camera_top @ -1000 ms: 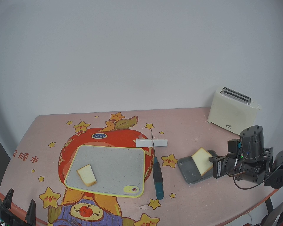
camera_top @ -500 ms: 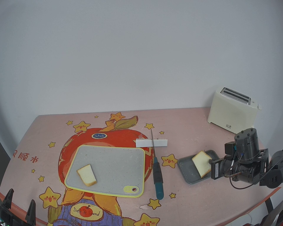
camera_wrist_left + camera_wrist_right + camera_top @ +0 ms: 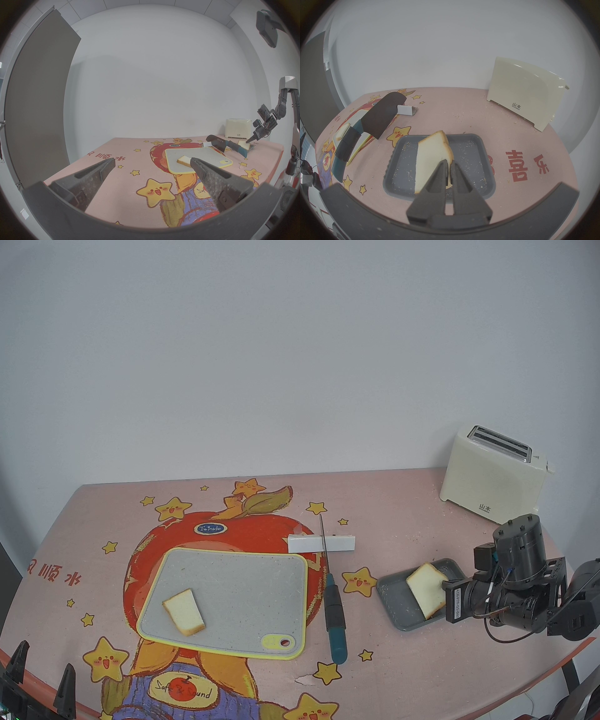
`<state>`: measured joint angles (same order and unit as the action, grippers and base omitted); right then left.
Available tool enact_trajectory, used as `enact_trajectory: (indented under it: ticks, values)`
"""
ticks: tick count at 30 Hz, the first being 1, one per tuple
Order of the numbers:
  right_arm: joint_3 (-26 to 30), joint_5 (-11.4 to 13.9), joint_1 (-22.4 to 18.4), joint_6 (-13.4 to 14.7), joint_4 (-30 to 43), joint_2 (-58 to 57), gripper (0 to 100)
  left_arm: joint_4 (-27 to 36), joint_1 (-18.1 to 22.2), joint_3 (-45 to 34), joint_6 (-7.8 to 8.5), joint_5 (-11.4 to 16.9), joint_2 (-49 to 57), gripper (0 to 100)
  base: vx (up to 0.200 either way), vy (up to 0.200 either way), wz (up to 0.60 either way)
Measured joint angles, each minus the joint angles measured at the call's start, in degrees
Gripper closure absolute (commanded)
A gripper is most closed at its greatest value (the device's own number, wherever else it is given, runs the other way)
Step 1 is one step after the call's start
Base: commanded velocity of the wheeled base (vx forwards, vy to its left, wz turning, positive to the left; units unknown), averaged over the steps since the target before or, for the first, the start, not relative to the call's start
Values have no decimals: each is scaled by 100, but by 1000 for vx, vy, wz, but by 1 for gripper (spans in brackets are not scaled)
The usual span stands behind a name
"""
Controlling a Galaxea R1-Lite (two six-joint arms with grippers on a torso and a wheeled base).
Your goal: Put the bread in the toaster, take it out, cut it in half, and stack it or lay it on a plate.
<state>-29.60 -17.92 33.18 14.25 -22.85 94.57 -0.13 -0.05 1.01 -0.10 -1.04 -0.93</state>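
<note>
A half slice of bread (image 3: pixel 426 590) stands tilted on edge over the grey plate (image 3: pixel 392 601) at the table's right. My right gripper (image 3: pixel 445 601) is shut on its near edge. In the right wrist view the fingers (image 3: pixel 440 175) pinch the bread (image 3: pixel 432 154) above the plate (image 3: pixel 475 156); I cannot tell if its lower edge touches. The other half slice (image 3: pixel 184 612) lies flat on the grey cutting board (image 3: pixel 244 590). The cream toaster (image 3: pixel 494 473) stands at the back right with empty slots. My left gripper (image 3: pixel 153 164) is open and empty off the table's front left corner.
A knife (image 3: pixel 334 615) with a teal and black handle lies between the board and the plate, its blade resting on a white block (image 3: pixel 321 544). Crumbs dot the plate and the table near the toaster (image 3: pixel 526 92).
My right gripper has come down and slightly left with the bread, bringing it lower over the plate. The left arm and the other things have not moved.
</note>
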Motion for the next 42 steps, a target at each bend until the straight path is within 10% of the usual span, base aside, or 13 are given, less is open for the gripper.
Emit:
enact_trajectory:
  ticks: [3,4,42]
  values:
    - [2,0,2,-2,11,2,100,0,0,0,2,2,0,0,0,0,0]
    - [5,0,2,-2,11,5,0,0,0,0,2,2,0,0,0,0,0]
    - [-74,-217,389,-65,-13,-802,0,-2,0,0,-1,2,0,0,0,11,0]
